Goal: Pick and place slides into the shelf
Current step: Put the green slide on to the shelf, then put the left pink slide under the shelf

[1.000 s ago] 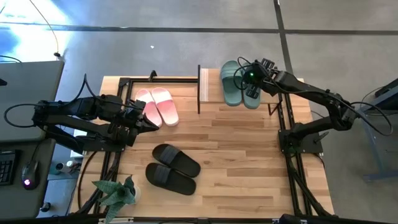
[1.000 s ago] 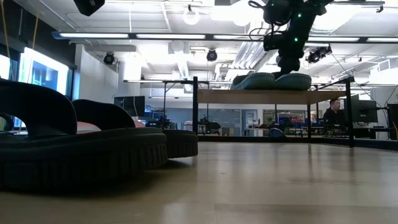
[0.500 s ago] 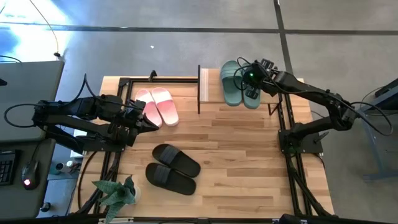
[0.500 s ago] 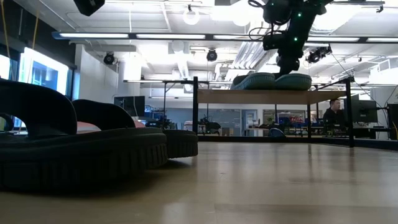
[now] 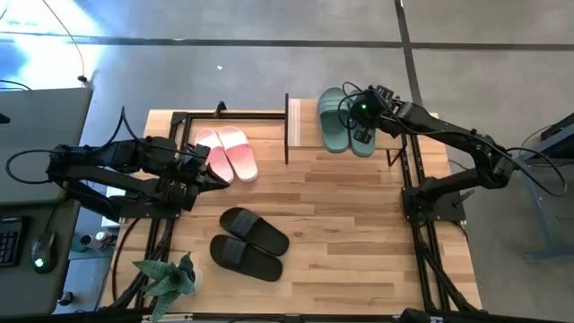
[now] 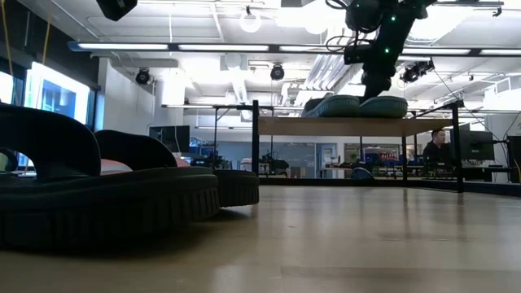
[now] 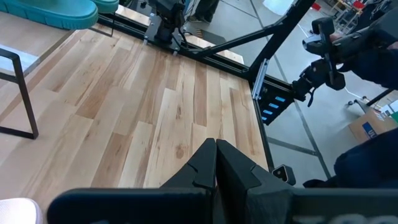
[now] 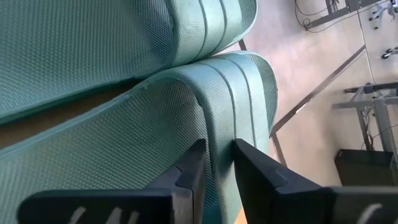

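Nearest, at about 6 o'clock on the worktop (image 5: 359, 233), the black slides (image 5: 251, 242) lie side by side. At 9 o'clock the left arm stretches high across the edge, its left tool (image 5: 208, 170) pressed together, just beside the pink slides (image 5: 229, 152). Farthest, at 1 o'clock, the right arm reaches in long and bent, wrist tipped down over the green slides (image 5: 345, 121) on the shelf (image 5: 294, 121). The right tool (image 8: 216, 163) stands slightly spread, astride a green strap rim.

Right tool (image 5: 362, 124) — parted, at green slide (image 5: 361, 135).
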Action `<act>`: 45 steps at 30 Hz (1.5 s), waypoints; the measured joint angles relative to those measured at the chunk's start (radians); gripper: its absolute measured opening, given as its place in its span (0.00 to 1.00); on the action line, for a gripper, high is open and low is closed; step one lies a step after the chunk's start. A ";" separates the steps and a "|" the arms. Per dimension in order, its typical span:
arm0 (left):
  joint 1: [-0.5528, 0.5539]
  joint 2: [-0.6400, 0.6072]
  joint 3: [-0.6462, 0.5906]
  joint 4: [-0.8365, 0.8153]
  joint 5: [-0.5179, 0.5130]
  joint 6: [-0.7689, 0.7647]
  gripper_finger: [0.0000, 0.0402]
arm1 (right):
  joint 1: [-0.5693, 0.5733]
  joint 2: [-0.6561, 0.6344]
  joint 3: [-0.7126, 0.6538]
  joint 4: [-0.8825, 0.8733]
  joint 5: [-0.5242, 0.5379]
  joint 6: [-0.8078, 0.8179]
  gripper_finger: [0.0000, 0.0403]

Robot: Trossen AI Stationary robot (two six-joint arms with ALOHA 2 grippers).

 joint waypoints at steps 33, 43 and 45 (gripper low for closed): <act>0.000 0.000 0.000 0.000 0.000 0.000 0.00 | 0.067 -0.106 0.000 -0.075 0.030 0.097 0.46; 0.000 0.000 0.000 0.000 0.000 0.000 0.00 | 0.165 -0.324 0.000 -0.180 -0.225 0.371 0.45; 0.000 0.000 0.000 0.000 0.000 0.000 0.00 | 0.188 -0.380 0.000 -0.173 -0.337 0.456 0.44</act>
